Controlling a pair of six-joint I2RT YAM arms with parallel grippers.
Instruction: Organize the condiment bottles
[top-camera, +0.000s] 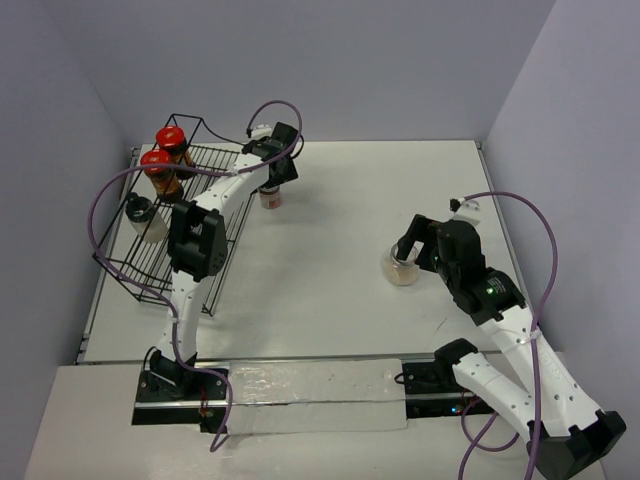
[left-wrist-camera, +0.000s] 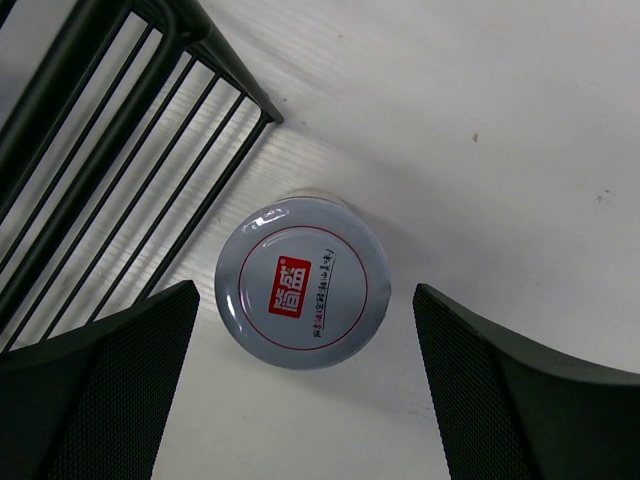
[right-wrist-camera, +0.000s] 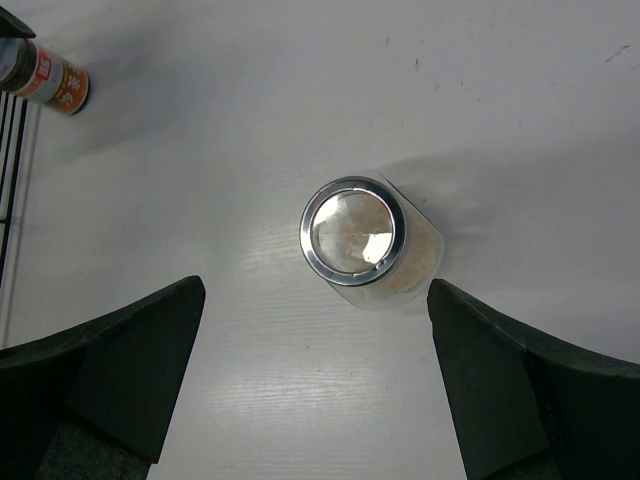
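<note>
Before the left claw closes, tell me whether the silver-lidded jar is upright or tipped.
Upright. The left wrist view looks straight down on the lid of the silver-lidded jar; overhead, it stands beside the rack.

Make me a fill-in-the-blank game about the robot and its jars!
The black-capped jar and two red-lidded jars stand in the wire ___.
The left gripper hangs above the silver-lidded jar, its jaws ___.
The right gripper hangs above the wide clear jar, which stands on the ___.
Missing words: rack, open, table.
</note>
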